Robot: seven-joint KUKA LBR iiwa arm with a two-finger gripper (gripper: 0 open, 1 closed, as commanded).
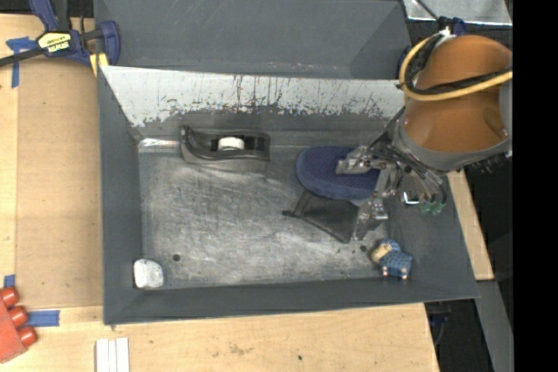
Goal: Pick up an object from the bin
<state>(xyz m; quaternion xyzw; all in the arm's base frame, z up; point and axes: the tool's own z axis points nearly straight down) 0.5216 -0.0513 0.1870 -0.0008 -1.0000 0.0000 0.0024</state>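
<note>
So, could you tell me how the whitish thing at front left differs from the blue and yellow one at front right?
The whitish thing is pale all over; the blue and yellow thing is two-coloured. The whitish thing lies far from the gripper; the blue and yellow thing, close by it. Both are small, by the bin's front wall.

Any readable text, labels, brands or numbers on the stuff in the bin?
None readable. The tape dispenser, blue rounded thing, black flat piece and white lump show no print; the small blue and yellow thing is too small to tell.
</note>
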